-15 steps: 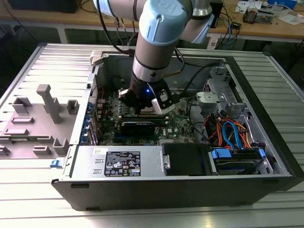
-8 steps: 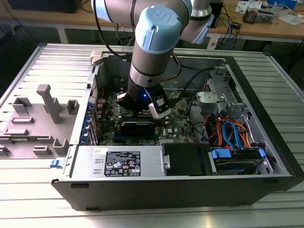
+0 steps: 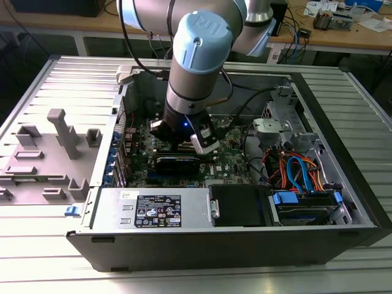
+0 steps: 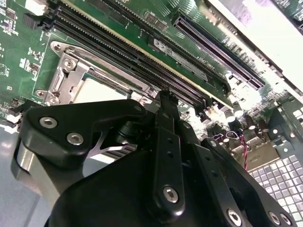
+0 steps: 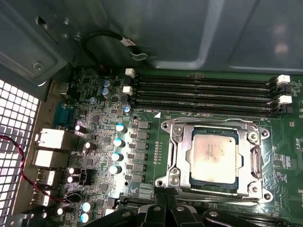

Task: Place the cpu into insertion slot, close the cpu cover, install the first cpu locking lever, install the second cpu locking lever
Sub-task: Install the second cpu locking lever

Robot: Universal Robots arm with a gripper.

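Open computer case (image 3: 343, 184) | first wrist view: cpu (image 5: 214, 155) seated under cpu cover (image 5: 176, 156)

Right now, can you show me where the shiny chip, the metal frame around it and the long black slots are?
cpu (image 5: 214, 152), first wrist view, middle of its silver top.
cpu cover (image 5: 176, 161), first wrist view, side bar of the frame.
memory slots (image 5: 203, 94), first wrist view, middle of the black rows.

Green motherboard (image 5: 156, 137) with black memory slots (image 5: 203, 94), dull silver-grey cpu (image 5: 215, 153), silver-grey cpu cover (image 5: 177, 156), black gripper (image 4: 165, 101), blue and orange cables (image 3: 300, 171).
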